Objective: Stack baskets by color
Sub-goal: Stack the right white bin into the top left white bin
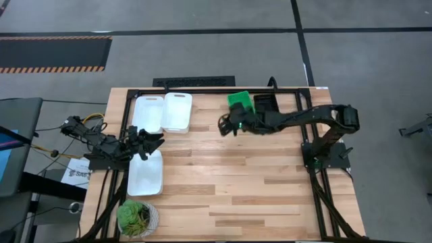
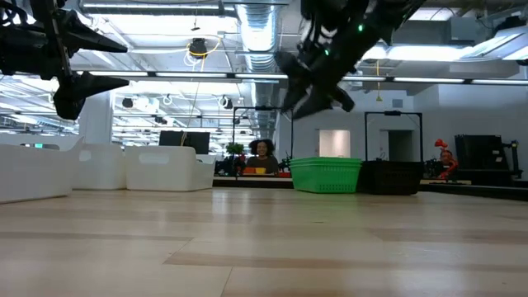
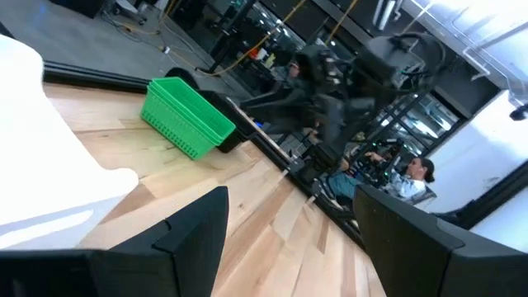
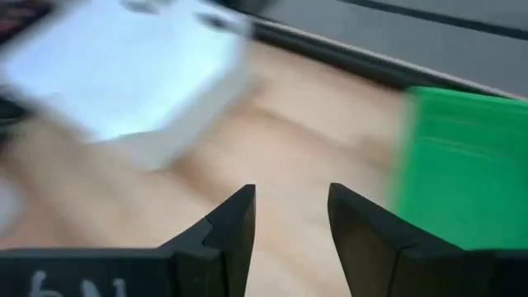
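**High view: two arms above a wooden table of plastic baskets**

The right gripper [image 1: 225, 125] hangs just beside the bright green mesh basket [image 1: 239, 101], its fingers parted and empty. A black plastic basket [image 1: 264, 103] adjoins the green one at the far edge. The left gripper [image 1: 154, 142], spread wide and empty, hovers over one shallow white rectangular basket [image 1: 145, 175]; two more white baskets [image 1: 163, 111] sit side by side beyond it.

My two arms are dark, jointed metal. My left arm [image 1: 101, 143] trails yellow and black cables. My right arm [image 1: 297, 119] shows a small green light near its pincer [image 1: 225, 125], whose fingers [image 4: 235, 227] are black, angular wedges.
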